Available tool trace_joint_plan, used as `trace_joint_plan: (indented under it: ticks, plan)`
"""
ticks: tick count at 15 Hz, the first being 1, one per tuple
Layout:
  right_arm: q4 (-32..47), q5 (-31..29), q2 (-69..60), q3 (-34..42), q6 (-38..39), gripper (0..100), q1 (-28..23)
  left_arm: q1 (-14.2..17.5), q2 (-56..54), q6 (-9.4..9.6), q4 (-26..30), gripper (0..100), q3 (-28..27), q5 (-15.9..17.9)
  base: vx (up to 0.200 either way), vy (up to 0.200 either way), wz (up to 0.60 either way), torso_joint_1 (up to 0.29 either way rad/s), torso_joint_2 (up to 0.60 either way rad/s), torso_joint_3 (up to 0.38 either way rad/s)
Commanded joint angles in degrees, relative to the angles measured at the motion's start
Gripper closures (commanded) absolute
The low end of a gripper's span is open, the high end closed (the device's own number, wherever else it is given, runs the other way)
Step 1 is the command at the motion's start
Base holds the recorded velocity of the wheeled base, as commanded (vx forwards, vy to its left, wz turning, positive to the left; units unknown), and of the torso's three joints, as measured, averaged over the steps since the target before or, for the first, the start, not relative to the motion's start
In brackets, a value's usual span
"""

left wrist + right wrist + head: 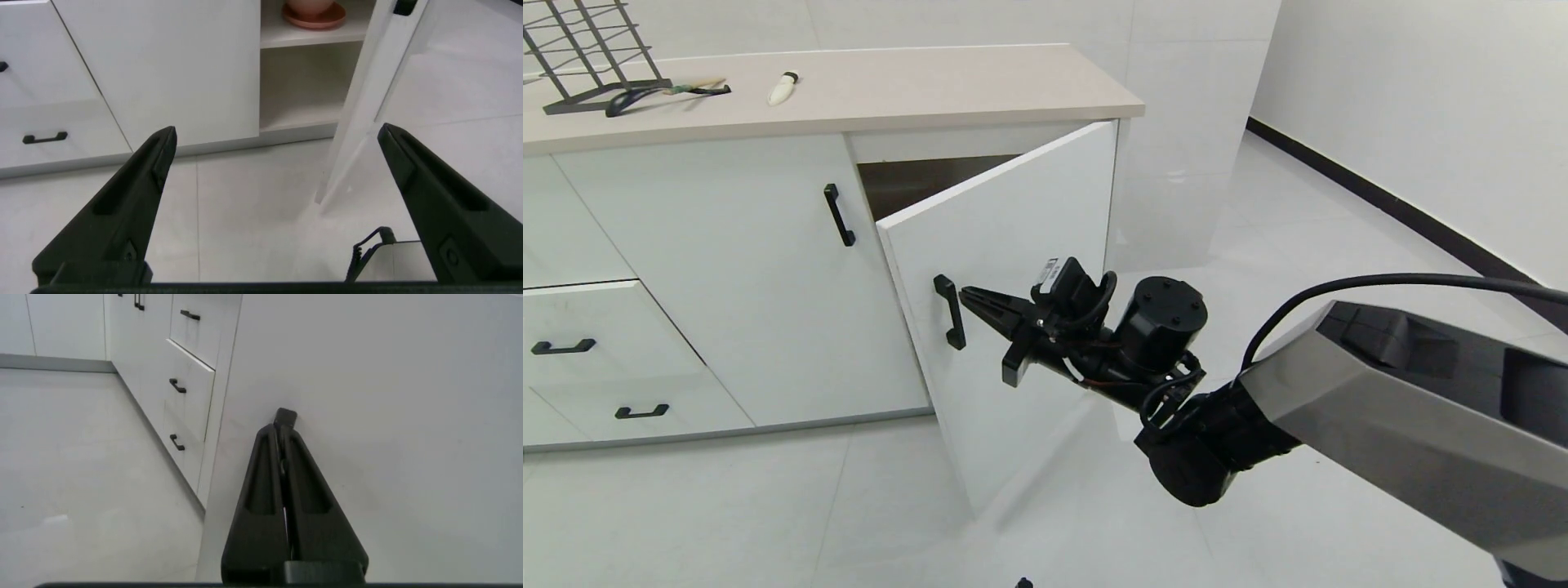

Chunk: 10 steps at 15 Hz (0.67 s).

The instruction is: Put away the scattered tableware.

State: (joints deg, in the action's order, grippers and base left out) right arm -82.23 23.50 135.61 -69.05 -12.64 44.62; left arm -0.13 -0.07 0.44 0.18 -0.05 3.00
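On the counter (pixel 931 82), well apart from either arm, a few things lie: one small white piece (pixel 783 88) and, just beside the one wire rack (pixel 605 93), a tangle of dark-handled utensils (pixel 666 91) that I read as two, though I cannot be sure. So by my judgement you are near the end. The open door (pixel 1013 245) of the cabinet stands partly ajar, and the pink bowl and plate have been put away. Your right gripper (pixel 968 296) sits at the door handle (pixel 950 312), its jaws pressed together with nothing between them; whether the tips touch the handle I cannot tell. Your left gripper (pixel 278 131) hangs low over the floor facing the cabinet, jaws spread wide and holding nothing. Inside, a pink bowl on a pink plate rests on the shelf (pixel 315 37). Counting the fronts, you have two doors, the other being the shut door (pixel 711 269), plus three drawers. What is left, I judge, is pushing the door shut.
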Motion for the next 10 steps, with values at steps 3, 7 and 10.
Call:
trace_joint_plan:
  ticks: [3, 7, 10]
  plan:
    - [0.0, 0.1, -6.2, 7.9, -0.2, 100, 0.0, 0.0, 0.1, 0.0, 0.0, 0, 0.0, 0.0, 0.0, 0.0, 0.0, 0.0, 0.0, 0.0]
    - [0.0, 0.2, -15.2, 17.8, -0.6, 100, 0.1, 0.0, 0.1, 0.0, 0.0, 0, 0.0, 0.0, 0.0, 0.0, 0.0, 0.0, 0.0, 0.0]
    - [-0.1, 0.2, -23.2, 25.5, -0.8, 100, 0.1, 0.0, 0.1, 0.0, 0.0, 0, 0.0, 0.0, 0.0, 0.0, 0.0, 0.0, 0.0, 0.0]
